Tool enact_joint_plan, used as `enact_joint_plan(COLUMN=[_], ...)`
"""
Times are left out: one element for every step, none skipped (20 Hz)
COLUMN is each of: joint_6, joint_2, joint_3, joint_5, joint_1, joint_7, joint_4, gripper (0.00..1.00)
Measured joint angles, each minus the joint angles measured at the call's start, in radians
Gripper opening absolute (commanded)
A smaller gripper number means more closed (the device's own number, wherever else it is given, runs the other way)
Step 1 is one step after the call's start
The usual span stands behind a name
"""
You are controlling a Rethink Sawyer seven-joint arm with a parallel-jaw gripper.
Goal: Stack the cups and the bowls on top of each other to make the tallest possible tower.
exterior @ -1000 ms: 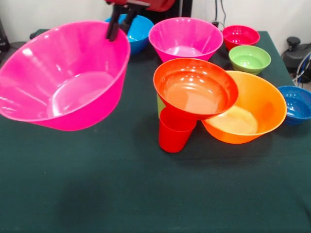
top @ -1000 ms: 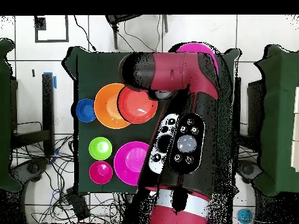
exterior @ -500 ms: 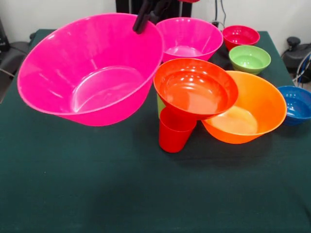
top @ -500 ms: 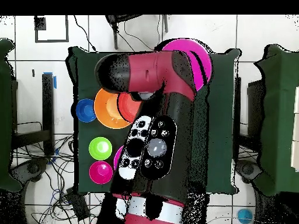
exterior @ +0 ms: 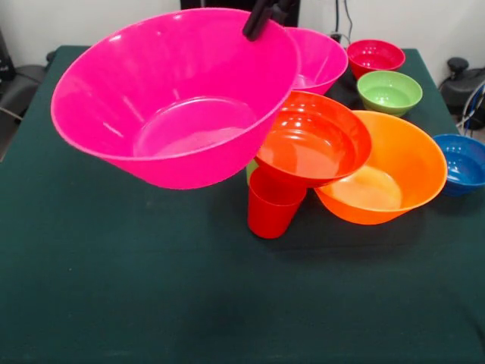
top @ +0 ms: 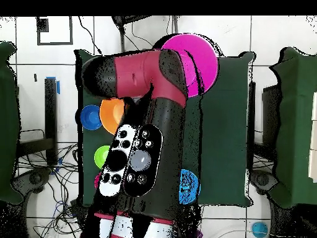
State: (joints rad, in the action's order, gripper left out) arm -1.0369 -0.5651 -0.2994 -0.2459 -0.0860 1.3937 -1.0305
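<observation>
A big pink bowl [exterior: 174,106] hangs tilted in the air, and my gripper [exterior: 263,18] is shut on its far rim. From above, this pink bowl [top: 197,57] shows past the arm. Its right edge overlaps a red-orange bowl [exterior: 314,144], which sits on a red cup [exterior: 271,211] and leans on the big orange bowl [exterior: 398,171]. A sliver of the lime green cup [exterior: 250,171] shows behind the red one. The second pink bowl [exterior: 322,51] stands behind.
A small magenta-red bowl [exterior: 375,54], a green bowl [exterior: 389,91] and a dark blue bowl [exterior: 462,161] stand along the right side. A light blue bowl [top: 189,186] shows only from above, beside the arm, which covers much of the table.
The gripper has carried the big pink bowl rightward and a little higher in the front view. It now overlaps the red-orange bowl. The other bowls and cups have not moved.
</observation>
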Motion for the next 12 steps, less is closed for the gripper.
enact_joint_plan(joint_6=[0.000, -0.001, -0.003, -0.006, -0.014, -0.017, -0.021, -0.024, -0.027, -0.030, -0.034, -0.036], joint_2=[0.000, 0.000, 0.000, 0.000, 0.001, 0.001, 0.001, 0.001, 0.001, 0.001, 0.001, 0.001], joint_3=[-0.004, -0.007, -0.010, -0.013, -0.020, -0.022, -0.024, -0.026, -0.027, -0.030, -0.034, -0.036], joint_5=[0.000, 0.000, 0.000, 0.000, 0.000, 0.000, 0.000, 0.000, 0.000, 0.001, 0.001, 0.001], joint_1=[-0.007, -0.011, -0.017, -0.022, -0.032, -0.035, -0.039, -0.042, -0.046, -0.051, -0.058, -0.061], joint_7=[0.009, 0.015, 0.022, 0.030, 0.043, 0.047, 0.052, 0.055, 0.058, 0.064, 0.073, 0.077], joint_4=[0.005, 0.010, 0.016, 0.022, 0.031, 0.034, 0.039, 0.042, 0.045, 0.049, 0.053, 0.054], gripper=[0.00, 0.00, 0.00, 0.00, 0.00, 0.00, 0.00, 0.00, 0.00, 0.00, 0.00, 0.00])
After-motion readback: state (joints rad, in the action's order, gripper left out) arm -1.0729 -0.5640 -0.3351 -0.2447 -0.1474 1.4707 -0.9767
